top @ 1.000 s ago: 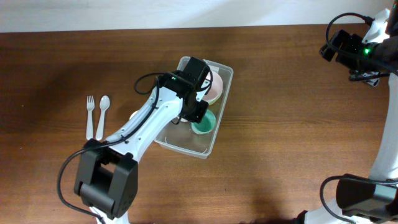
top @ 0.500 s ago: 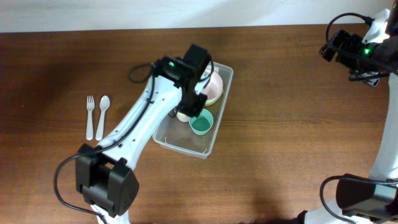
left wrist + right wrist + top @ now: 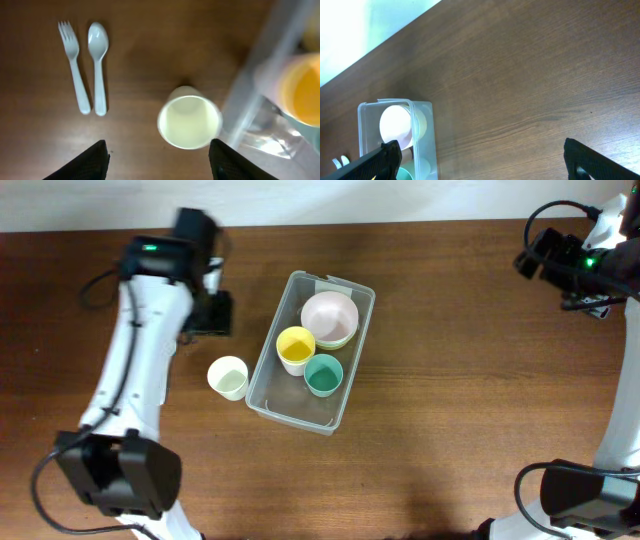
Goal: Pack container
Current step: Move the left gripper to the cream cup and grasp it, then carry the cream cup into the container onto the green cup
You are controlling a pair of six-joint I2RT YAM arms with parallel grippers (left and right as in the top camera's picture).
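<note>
The dark wooden counter (image 3: 450, 430) is carrying the clear rectangular plastic container (image 3: 278, 395) mid-counter, w/ pink round bowl (image 3: 330, 315), yellow cup (image 3: 296, 343) & teal cup (image 3: 323, 375) sitting inside. The pale cream plastic cup (image 3: 190, 122) is standing just beside it, under the left tool (image 3: 159, 152), which is hanging fingers apart, empty. The right tool (image 3: 480, 160) is gaping too, far off. Step, prob.: fetching that cup; next move is calling for descent & a clamp on its rim. White plastic fork (image 3: 72, 65) & spoon (image 3: 98, 65) are lying nearby.
</note>
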